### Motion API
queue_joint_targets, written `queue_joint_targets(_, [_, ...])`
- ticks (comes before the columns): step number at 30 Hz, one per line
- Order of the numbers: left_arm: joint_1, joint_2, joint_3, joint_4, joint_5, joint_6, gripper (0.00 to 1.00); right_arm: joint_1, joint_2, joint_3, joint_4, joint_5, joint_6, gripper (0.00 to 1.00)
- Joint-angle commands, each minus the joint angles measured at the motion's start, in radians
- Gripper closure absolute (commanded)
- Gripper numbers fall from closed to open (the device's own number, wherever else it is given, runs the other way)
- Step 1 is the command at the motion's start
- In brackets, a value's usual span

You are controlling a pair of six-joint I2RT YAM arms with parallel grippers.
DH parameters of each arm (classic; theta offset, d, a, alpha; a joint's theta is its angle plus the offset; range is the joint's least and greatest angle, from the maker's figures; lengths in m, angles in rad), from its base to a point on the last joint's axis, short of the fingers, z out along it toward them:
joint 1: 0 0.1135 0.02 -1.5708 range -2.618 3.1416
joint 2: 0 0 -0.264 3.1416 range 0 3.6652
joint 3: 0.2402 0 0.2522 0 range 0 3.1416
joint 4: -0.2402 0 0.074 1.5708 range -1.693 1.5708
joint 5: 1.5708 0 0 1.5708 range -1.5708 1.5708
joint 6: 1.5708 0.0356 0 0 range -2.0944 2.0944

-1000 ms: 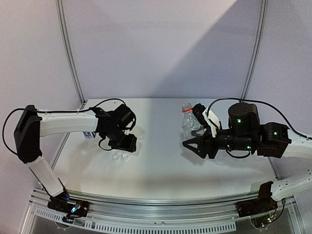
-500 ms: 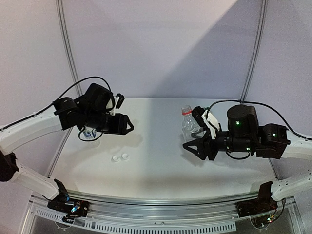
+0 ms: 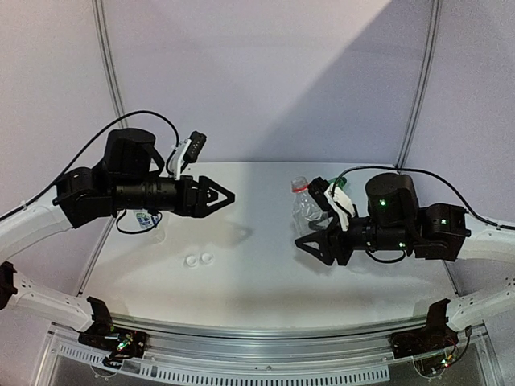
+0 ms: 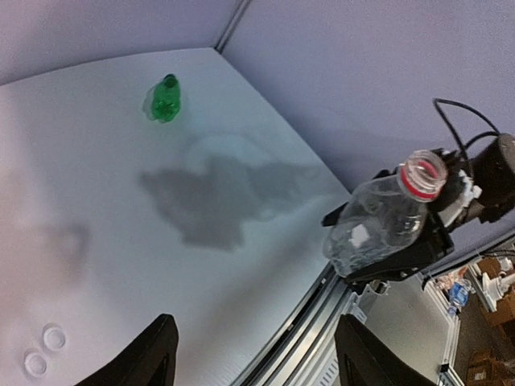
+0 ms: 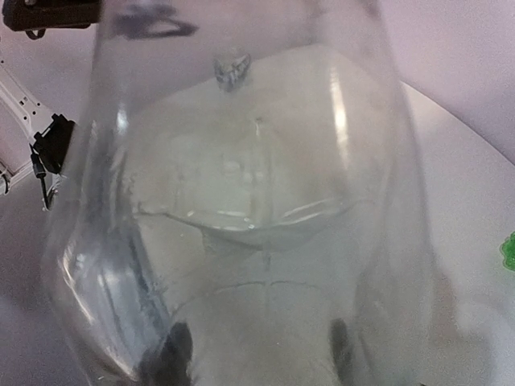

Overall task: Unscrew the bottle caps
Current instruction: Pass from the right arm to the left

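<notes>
Left gripper [image 3: 225,195] had risen from the table [image 3: 257,281] and swung toward centre, its fingers spread, nothing between them; right gripper [image 3: 312,217] clamped one clear, thin-walled, unlabelled bottle [image 3: 304,207], held aloft, uncapped, red neck ring, apparently empty; two round white caps [image 3: 207,257] lay side by side on the matte white table; one green bottle [image 4: 164,98] far back; one labelled bottle [image 3: 146,219] near the left edge.

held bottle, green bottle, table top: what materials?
Held bottle: thin clear plastic, glossy; the table shows through it and its wall is creased. Green bottle: translucent green plastic, likely the same kind. Table: matte white, laminate or painted board; cannot tell.
</notes>
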Motion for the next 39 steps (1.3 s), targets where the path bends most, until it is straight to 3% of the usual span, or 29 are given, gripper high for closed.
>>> queue_joint_targets(1, [-0.042, 0.007, -0.003, 0.135, 0.093, 0.033, 0.31, 0.003, 0.009, 0.032, 0.04, -0.036, 0.002, 1.0])
queue_joint_targets(8, [-0.087, 0.07, 0.039, 0.202, 0.129, 0.039, 0.26, 0.004, 0.001, 0.017, 0.072, -0.122, 0.024, 1.0])
queue_joint_targets(15, [-0.133, 0.144, 0.091, 0.258, 0.096, 0.04, 0.09, 0.003, -0.002, 0.012, 0.081, -0.136, 0.039, 1.0])
queue_joint_targets(19, [-0.147, 0.179, 0.117, 0.304, 0.117, 0.047, 0.08, 0.004, -0.005, 0.009, 0.083, -0.142, 0.041, 1.0])
queue_joint_targets(32, [-0.158, 0.294, 0.214, 0.348, 0.223, 0.104, 0.2, 0.003, -0.035, -0.02, 0.143, -0.217, 0.063, 1.0])
queue_joint_targets(39, [-0.158, 0.309, 0.226, 0.373, 0.262, 0.117, 0.34, 0.004, -0.048, -0.028, 0.171, -0.261, 0.067, 1.0])
